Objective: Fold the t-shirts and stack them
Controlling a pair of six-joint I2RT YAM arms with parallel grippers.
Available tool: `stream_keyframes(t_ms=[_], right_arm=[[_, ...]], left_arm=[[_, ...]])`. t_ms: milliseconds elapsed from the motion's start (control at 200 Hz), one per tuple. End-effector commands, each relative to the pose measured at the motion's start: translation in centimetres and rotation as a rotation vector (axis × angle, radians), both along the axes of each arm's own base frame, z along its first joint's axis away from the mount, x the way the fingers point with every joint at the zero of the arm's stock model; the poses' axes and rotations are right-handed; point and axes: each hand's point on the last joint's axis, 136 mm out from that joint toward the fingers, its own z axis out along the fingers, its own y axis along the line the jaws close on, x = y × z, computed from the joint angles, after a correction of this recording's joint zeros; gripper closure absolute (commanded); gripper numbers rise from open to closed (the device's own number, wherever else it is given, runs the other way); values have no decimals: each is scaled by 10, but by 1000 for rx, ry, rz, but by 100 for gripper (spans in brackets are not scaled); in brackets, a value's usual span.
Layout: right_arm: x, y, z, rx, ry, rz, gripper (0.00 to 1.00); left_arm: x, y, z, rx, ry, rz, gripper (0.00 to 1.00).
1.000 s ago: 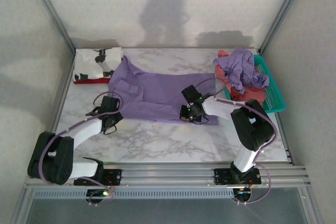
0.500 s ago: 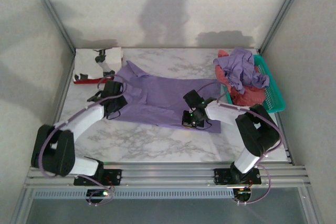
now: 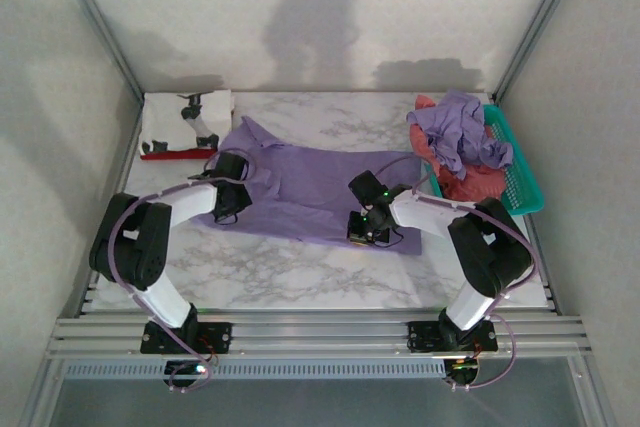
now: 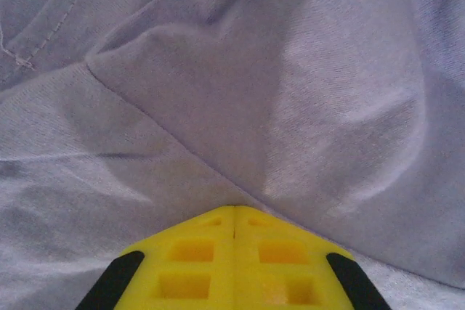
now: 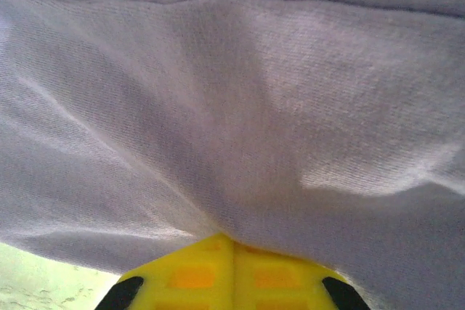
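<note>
While the right pincer (image 3: 365, 230) has held almost the same spot over the last second, the left pincer (image 3: 232, 199) has swung away from the arm bases and inward. It has gone from the near-left corner of the spread lavender t-shirt (image 3: 310, 182) to a place over the shirt's left part. Both pincers are fully closed on this shirt. In the left wrist view the left pincer (image 4: 234, 215) nips a ridge of lavender cloth that fans out from its tip. In the right wrist view the right pincer (image 5: 232, 241) has a hanging fold caught at its tip, with a sliver of counter (image 3: 300, 277) below.

The shirt lies flat on the marble between the two pincers, its collar beyond the left one. This reads as the shirt being shifted and straightened on the table, its near edge still lying flat.

Beyond the left pincer sits a white printed t-shirt (image 3: 185, 119) on a red t-shirt (image 3: 170, 154), already stacked. Right of the right pincer, a teal mesh basket (image 3: 520, 182) holds a crumpled lavender t-shirt (image 3: 460, 132) and a coral-red t-shirt (image 3: 470, 185), both still unfolded.
</note>
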Motion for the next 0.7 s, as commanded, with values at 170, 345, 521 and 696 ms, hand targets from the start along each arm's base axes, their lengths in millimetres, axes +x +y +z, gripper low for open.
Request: stream_keyframes(t_ms=[170, 345, 521, 696], right_arm=[[-16, -9, -6, -44, 55, 23, 94], [-26, -16, -4, -45, 66, 9, 93], [-43, -7, -3, 6, 97, 34, 93], [-49, -7, 13, 21, 71, 41, 92]], left_arm=[[-39, 24, -16, 82, 53, 74, 100], [-74, 31, -19, 72, 93, 86, 100], [-103, 28, -20, 13, 105, 125, 100], [-103, 25, 15, -34, 3, 130, 100]])
